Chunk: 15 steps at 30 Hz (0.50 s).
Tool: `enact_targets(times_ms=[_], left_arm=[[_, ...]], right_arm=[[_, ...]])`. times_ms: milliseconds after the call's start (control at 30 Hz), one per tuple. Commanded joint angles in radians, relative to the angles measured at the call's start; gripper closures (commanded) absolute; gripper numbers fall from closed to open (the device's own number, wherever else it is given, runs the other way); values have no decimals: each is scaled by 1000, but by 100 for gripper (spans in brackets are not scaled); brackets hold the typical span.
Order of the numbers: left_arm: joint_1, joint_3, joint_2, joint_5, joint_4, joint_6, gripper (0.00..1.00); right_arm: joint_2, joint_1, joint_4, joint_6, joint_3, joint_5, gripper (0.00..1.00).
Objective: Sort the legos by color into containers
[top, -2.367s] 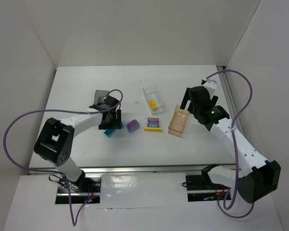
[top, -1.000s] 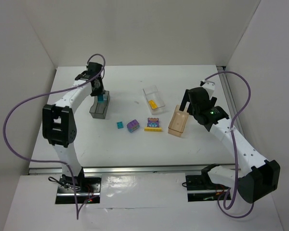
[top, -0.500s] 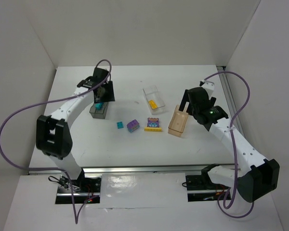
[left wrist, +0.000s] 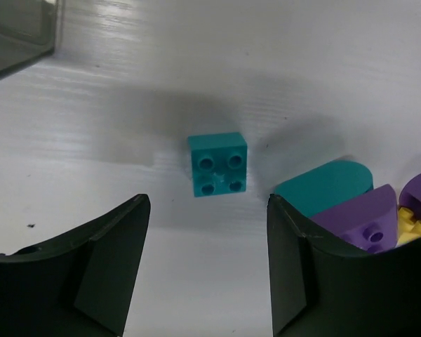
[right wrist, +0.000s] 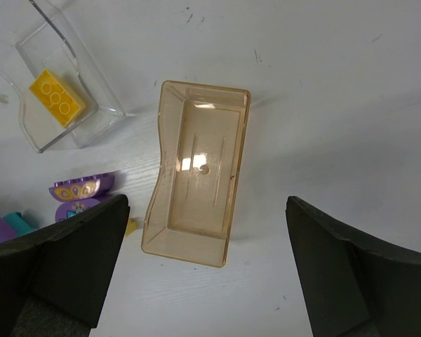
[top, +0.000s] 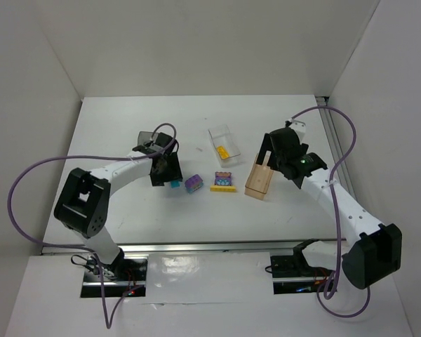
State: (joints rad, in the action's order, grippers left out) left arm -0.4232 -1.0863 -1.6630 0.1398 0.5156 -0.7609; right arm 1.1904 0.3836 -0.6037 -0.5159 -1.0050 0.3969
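Observation:
A small teal brick (left wrist: pixel 217 163) lies studs-up on the table, just ahead of the gap of my open, empty left gripper (left wrist: pixel 207 203). From above, that gripper (top: pixel 167 172) hovers over the teal brick (top: pixel 174 184). A purple-and-teal brick (left wrist: pixel 351 200) lies to its right, also seen from above (top: pixel 193 183). A purple piece sits on a thin yellow plate (top: pixel 224 181). The clear container (right wrist: pixel 63 98) holds a yellow brick (right wrist: pixel 56 100). My right gripper (right wrist: pixel 205 232) is open and empty above the empty tan container (right wrist: pixel 200 175).
The dark grey container (top: pixel 146 135) stands behind the left arm, mostly hidden; its corner shows in the left wrist view (left wrist: pixel 21 35). White walls enclose the table on three sides. Purple cables loop off both arms.
My left gripper carried a teal brick to the dark grey container, then came back empty toward the front, over the small teal brick. The right arm shifted only slightly.

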Motion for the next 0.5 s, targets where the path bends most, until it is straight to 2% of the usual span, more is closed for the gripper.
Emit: enact_targets(times_ms=[0, 133, 233, 267, 367, 400, 467], left_arm=[[-26, -33, -59, 24, -52, -52, 30], [-37, -53, -127, 75, -52, -61, 33], [-46, -79, -150, 101, -42, -71, 43], [-55, -89, -150, 115, -19, -71, 56], [-55, -164, -161, 151, 52, -52, 68], [-55, -187, -152, 182, 101, -42, 71], [-45, -256, -123, 205, 138, 3, 71]], right_arm=[[-2, -5, 51, -10, 3, -12, 0], [-2, -5, 51, -10, 3, -12, 0], [-2, -5, 42, -10, 3, -12, 0], [-2, -5, 42, -10, 12, -12, 0], [-2, 5, 42, -10, 13, -12, 0], [-2, 5, 42, -10, 23, -12, 0], [-2, 5, 42, -10, 32, -12, 0]])
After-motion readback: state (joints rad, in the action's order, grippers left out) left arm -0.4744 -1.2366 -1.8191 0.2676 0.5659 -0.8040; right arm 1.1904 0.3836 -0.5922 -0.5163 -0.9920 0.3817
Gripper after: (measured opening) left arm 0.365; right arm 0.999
